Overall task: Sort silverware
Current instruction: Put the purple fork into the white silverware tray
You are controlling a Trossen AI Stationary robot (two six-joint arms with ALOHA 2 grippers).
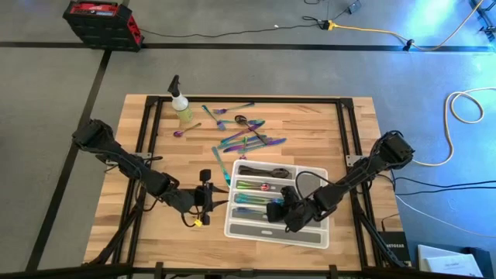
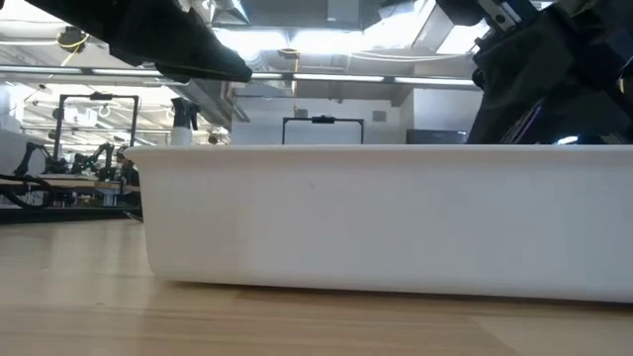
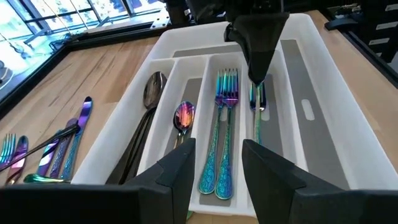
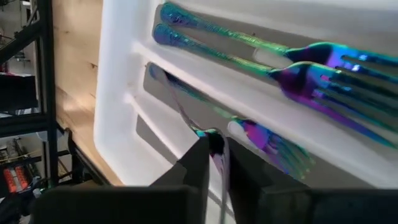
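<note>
Near the table's front, just left of the white compartment tray (image 1: 232,227), the left gripper (image 1: 203,195) hovered with its fingers parted and nothing between them. On the bare wood behind the tray lay the loose iridescent silverware (image 1: 246,139) beside a spray bottle (image 1: 182,107), while the tray held dark spoons (image 3: 147,121), one small rainbow spoon (image 3: 184,116) and three forks (image 3: 225,93). Over the tray's middle slots the right gripper (image 4: 214,163) held another utensil above the lone fork (image 4: 273,146) lying in its compartment.

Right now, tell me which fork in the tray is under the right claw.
The small fork alone in its compartment, beside the one with two forks. The right claw holds another utensil above it.
</note>
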